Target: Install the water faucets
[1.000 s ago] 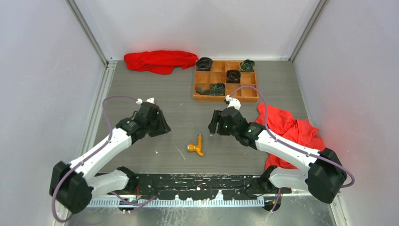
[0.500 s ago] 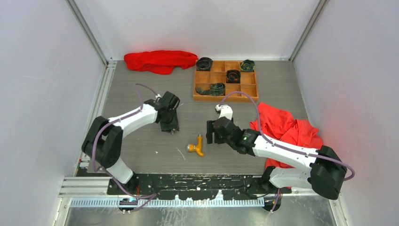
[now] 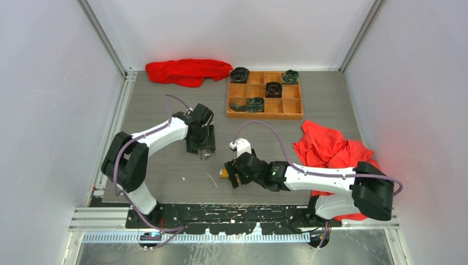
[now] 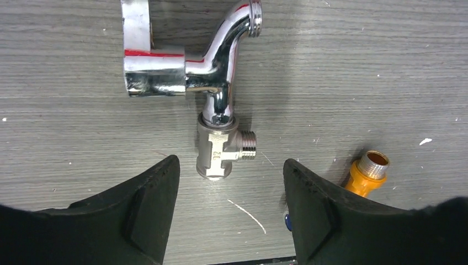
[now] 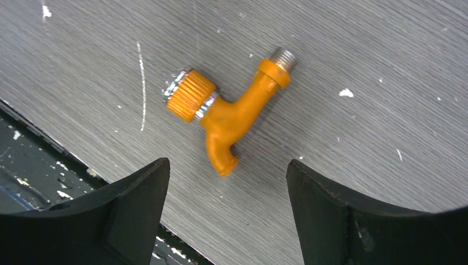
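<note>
The shiny silver faucet (image 4: 212, 83) lies flat on the grey table, its threaded tee end toward my left gripper (image 4: 230, 182), which is open and empty just short of it. In the top view the left gripper (image 3: 202, 148) hovers over the silver faucet, mostly hiding it. The orange-yellow faucet (image 5: 226, 113) with bent spout and ribbed knob lies flat just ahead of my right gripper (image 5: 227, 182), which is open and empty. In the top view the right gripper (image 3: 232, 175) covers most of the orange faucet (image 3: 223, 173). Its threaded end also shows in the left wrist view (image 4: 368, 172).
A wooden compartment tray (image 3: 264, 102) with dark rolled items stands at the back right. A red cloth (image 3: 187, 70) lies at the back left, another red cloth (image 3: 331, 149) at the right. The black mounting rail (image 3: 221, 212) runs along the near edge.
My right gripper has moved back-left and down over the orange faucet. My left arm swung right, then edged slightly further over the silver faucet. The orange faucet has not moved; the silver one has.
</note>
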`<action>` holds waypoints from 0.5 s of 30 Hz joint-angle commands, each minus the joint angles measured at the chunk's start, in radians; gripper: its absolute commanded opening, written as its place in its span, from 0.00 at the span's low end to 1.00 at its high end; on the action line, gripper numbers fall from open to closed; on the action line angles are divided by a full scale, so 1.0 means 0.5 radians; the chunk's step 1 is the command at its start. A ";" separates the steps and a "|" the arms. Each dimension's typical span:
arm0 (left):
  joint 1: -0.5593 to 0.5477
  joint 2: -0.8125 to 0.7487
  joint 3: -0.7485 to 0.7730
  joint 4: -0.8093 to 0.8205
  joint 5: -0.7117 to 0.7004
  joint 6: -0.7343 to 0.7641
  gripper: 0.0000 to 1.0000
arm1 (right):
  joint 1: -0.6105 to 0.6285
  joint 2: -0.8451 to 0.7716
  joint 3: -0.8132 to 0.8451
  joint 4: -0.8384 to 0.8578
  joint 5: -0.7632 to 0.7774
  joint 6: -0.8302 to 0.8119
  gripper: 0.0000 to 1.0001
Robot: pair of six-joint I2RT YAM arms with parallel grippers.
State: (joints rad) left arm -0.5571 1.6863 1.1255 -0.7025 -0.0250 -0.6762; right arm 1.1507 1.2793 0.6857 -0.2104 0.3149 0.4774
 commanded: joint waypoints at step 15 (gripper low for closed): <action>0.092 -0.913 -0.002 -0.010 0.068 -0.128 0.77 | 0.032 0.498 0.039 0.318 -0.065 -0.249 0.59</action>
State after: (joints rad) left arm -0.5407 1.3067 1.1397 -0.7441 -0.0238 -0.7052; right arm 1.1599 1.5009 0.6861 -0.1020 0.2604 0.3965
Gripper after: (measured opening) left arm 0.765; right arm 0.637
